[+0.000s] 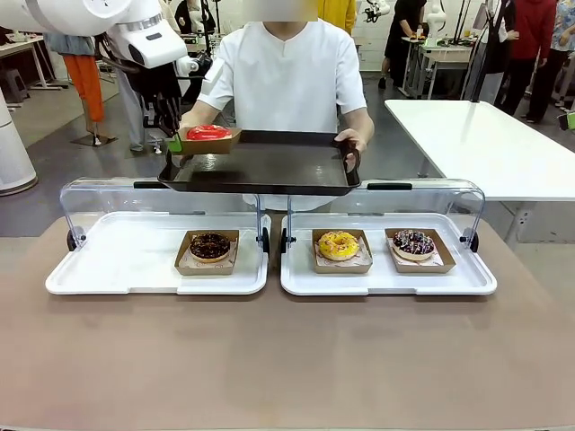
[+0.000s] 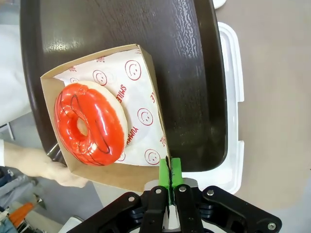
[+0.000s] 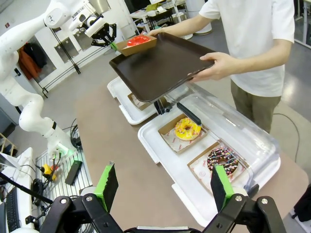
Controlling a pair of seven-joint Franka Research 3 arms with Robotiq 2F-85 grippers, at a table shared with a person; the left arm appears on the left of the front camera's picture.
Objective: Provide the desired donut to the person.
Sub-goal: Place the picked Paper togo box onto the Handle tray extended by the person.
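Across the bench (image 1: 287,359), the person (image 1: 287,72) holds a dark tray (image 1: 269,166). Above its corner is held a cardboard carton (image 2: 146,60), liner (image 2: 141,111) printed "SMILE" and "YUMMY", carrying the red-glazed donut (image 2: 90,124). The left end effector (image 2: 169,174) pinches the carton's edge; the right end effector (image 3: 164,179) hangs spread.
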